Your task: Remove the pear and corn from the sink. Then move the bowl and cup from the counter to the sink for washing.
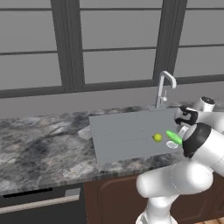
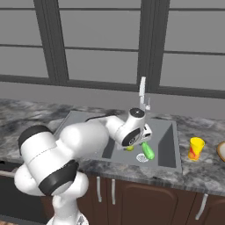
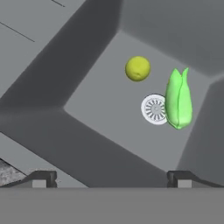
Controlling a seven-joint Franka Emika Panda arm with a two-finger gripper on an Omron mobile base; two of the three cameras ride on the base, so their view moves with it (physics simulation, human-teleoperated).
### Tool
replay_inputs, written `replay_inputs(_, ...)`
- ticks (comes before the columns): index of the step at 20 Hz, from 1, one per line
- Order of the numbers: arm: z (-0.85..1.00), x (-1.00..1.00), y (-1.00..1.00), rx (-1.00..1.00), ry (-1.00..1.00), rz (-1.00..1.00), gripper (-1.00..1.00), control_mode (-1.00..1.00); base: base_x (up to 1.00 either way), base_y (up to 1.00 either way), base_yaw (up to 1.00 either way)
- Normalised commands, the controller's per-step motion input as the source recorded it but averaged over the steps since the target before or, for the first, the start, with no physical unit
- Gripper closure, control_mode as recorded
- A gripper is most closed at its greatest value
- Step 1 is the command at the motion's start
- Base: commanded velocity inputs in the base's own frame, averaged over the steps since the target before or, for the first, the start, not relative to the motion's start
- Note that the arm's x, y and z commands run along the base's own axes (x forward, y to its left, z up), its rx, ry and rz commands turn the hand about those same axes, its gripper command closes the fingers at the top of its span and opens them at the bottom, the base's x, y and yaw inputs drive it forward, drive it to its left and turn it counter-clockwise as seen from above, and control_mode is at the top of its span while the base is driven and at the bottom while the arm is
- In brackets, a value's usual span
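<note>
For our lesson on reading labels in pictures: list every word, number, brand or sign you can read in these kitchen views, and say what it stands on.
None can be read in any view.
The yellow cup on the counter bears a red mark, too small and blurred to read as a letter or sign.

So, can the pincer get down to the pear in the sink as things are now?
Probably yes. The pincer is open above the sink, and the pear lies free on the basin floor, apart from the corn, with nothing over it.
</note>
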Motion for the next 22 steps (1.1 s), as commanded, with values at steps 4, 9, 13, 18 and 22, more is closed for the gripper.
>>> replay_inputs(4,-0.20,0.25,-0.15,0.00,0.00,0.00,-1.00,-1.00,0.00,0.00,0.00)
replay_inputs(9,-0.18,0.24,-0.16,0.00,0.00,0.00,-1.00,-1.00,0.00,0.00,0.00)
replay_inputs(13,-0.14,0.26,-0.20,0.00,0.00,0.00,-1.00,-1.00,0.00,0.00,0.00)
replay_inputs(18,-0.15,0.25,-0.18,0.00,0.00,0.00,-1.00,-1.00,0.00,0.00,0.00)
replay_inputs(22,-0.20,0.20,-0.14,0.00,0.06,0.00,-1.00,-1.00,0.00,0.00,0.00)
